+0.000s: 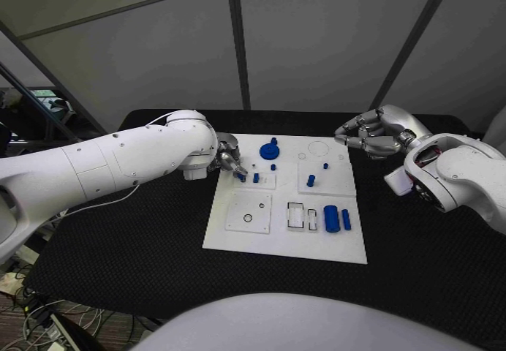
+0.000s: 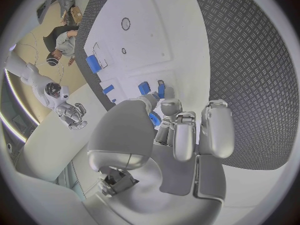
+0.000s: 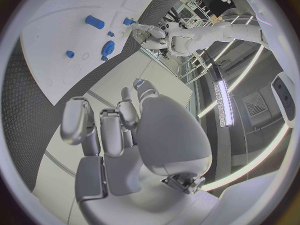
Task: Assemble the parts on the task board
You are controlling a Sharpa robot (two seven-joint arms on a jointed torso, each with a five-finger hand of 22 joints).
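Note:
The white task board (image 1: 276,241) lies in the middle of the table. My left hand (image 1: 230,162) hovers over its far left part, beside two small blue pegs (image 1: 255,177). In the left wrist view the left hand (image 2: 181,130) has its thumb against its fingers, and a small blue piece (image 2: 155,119) shows pinched between them. A round blue part (image 1: 271,151) stands by the far edge. Two blue cylinders (image 1: 332,218) lie at the near right. My right hand (image 1: 369,135) hangs curled past the far right corner with nothing in it; the right wrist view shows the same right hand (image 3: 119,130).
More small blue pegs (image 1: 311,179) stand on the board's right half, beside rectangular slots (image 1: 297,216) and a round hole (image 1: 248,217). Black table (image 1: 126,248) surrounds the board. Grey walls rise behind.

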